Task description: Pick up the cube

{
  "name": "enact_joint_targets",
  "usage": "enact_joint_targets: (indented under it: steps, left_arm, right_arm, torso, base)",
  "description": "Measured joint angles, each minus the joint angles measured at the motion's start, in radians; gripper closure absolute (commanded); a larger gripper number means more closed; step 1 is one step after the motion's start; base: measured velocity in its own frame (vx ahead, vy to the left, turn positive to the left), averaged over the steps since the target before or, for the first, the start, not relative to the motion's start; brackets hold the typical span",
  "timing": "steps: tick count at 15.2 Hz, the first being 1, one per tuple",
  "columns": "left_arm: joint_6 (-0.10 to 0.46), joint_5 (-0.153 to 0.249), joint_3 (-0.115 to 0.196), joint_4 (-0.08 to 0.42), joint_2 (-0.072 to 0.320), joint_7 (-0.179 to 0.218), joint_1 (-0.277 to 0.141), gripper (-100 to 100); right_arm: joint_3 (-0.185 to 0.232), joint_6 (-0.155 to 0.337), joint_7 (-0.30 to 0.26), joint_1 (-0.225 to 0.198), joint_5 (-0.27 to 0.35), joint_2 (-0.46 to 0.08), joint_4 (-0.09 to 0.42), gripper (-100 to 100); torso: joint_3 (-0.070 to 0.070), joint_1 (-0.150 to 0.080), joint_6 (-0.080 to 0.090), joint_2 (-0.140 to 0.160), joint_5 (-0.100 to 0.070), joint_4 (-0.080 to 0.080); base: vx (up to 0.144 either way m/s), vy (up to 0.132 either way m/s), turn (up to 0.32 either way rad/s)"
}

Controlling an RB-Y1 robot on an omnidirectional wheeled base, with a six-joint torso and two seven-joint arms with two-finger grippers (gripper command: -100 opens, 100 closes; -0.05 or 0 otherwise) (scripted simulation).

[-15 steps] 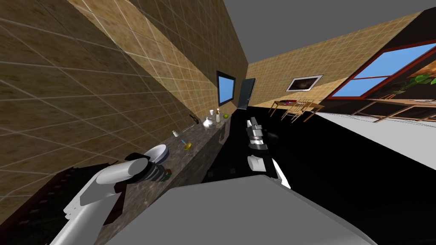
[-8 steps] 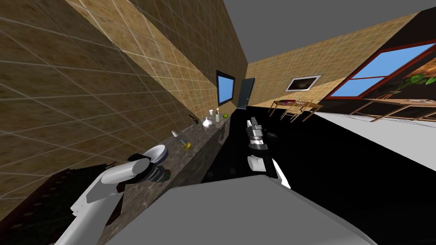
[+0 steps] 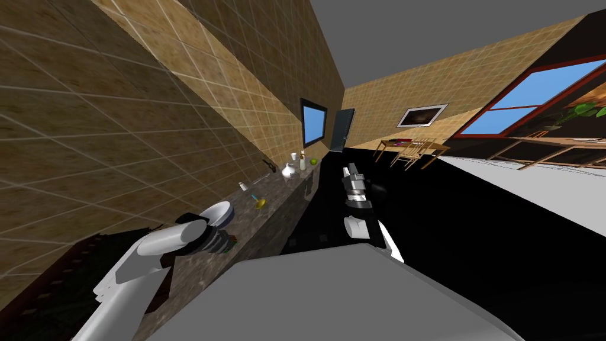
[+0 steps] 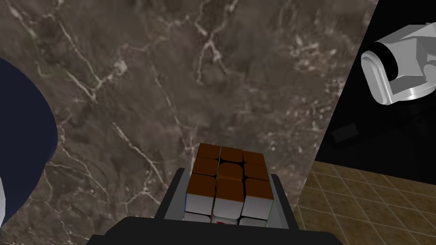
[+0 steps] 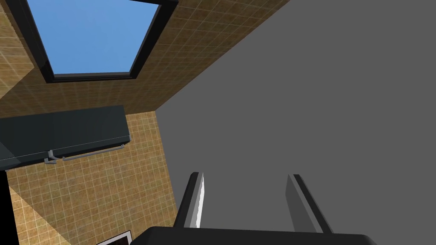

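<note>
Brown veined marble counter [image 4: 170, 85] lies beyond our left claw [image 4: 228, 175], which is clamped on opposite sides of the cube [image 4: 230, 183]. The cube sits deep between the fingers for a square hold. We cannot tell whether it is clear of the stone. A dark blue bowl [image 4: 21, 149] sits near one side of the claw, apart from it; a straight lift should miss it. Our right claw [image 5: 245, 178] is spread wide.

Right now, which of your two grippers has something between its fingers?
The left gripper: its fingers press the sides of the brown-topped cube over the marbled counter. The right gripper stands open and empty.
</note>
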Motion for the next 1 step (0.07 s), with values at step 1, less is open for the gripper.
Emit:
enact_joint_targets:
  steps: [1]
  left_arm:
    - [0.012,0.006,0.006,-0.015,0.003,0.007,0.004,100]
  right_arm:
    - [0.000,0.000,0.000,0.000,0.000,0.000,0.000,0]
  torso:
    - [0.000,0.000,0.000,0.000,0.000,0.000]
  base:
    - [0.010,0.012,0.002]
